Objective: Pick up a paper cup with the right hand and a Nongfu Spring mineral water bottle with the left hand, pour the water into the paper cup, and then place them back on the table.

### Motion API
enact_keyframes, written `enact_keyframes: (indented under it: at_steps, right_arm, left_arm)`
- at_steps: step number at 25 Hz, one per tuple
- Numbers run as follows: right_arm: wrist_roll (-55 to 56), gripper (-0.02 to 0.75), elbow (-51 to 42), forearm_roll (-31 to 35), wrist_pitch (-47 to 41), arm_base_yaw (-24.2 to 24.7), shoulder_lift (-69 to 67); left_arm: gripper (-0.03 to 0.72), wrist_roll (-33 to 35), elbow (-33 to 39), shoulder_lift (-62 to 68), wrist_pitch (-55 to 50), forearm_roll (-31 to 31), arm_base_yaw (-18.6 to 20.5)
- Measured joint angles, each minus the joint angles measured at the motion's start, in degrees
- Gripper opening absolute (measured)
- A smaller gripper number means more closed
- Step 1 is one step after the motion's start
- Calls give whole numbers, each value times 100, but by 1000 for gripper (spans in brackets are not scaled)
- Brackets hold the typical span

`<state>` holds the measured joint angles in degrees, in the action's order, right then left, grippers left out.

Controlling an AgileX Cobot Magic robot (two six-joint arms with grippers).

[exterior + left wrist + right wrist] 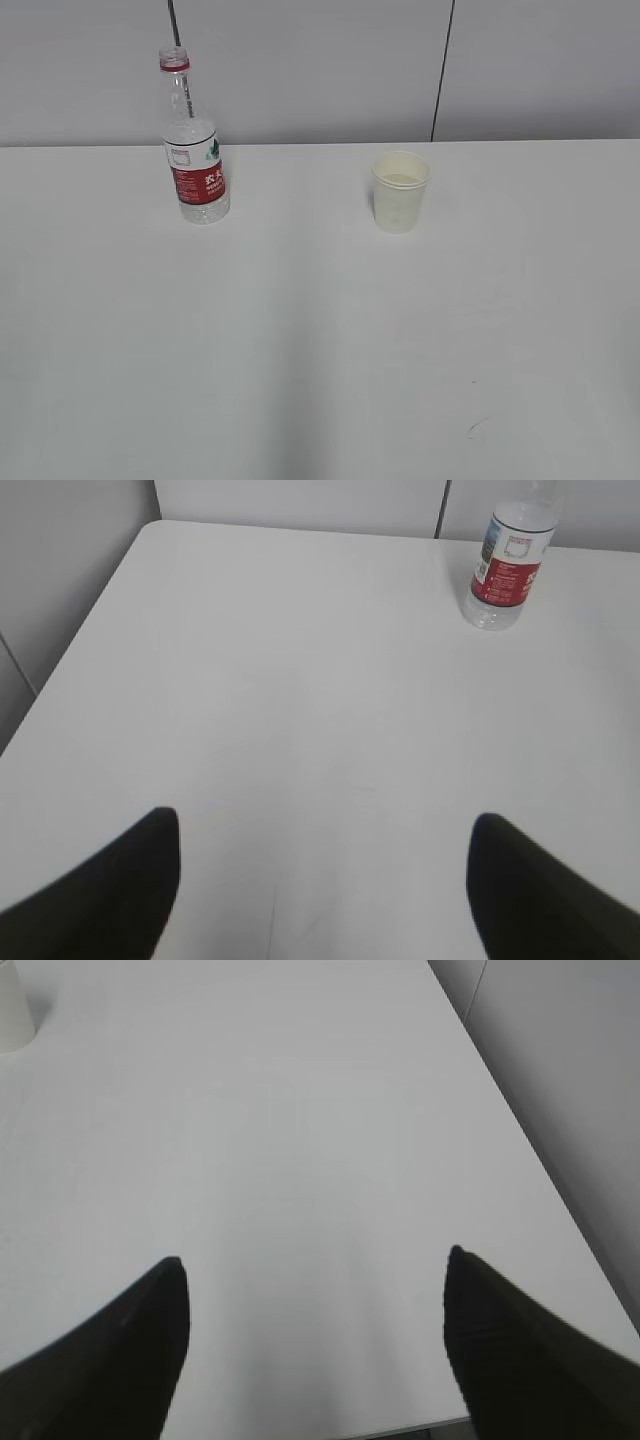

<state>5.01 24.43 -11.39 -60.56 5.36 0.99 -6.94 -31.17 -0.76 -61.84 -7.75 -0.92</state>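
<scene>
Both claws are spread and empty: the left claw (pixel 320 880) hangs well short of the Nongfu Spring mineral water bottle (pixel 505 565), the right claw (pixel 315 1345) well short of the paper cup (pixel 400 190). Both stand upright on the tabletop (pixel 320 350). Approach low and level; close gently around each body's middle.

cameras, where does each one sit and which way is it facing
Exterior view: in front at a downward slant, facing the table, the bottle left, the paper cup right; no arm shows.
Left wrist view: on the left arm, looking forward over the table; open left gripper at bottom, bottle far upper right.
Right wrist view: on the right arm; open right gripper at bottom, cup at the top left corner.
Shared: bottle in exterior and left wrist; cup in exterior and right wrist.
</scene>
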Motion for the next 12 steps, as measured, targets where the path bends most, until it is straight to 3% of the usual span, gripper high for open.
enact_keyframes:
  at_steps: [12]
  right_arm:
    - [0,585,0,0,0,0,0]
  left_arm:
    - [529,0,0,0,0,0,0]
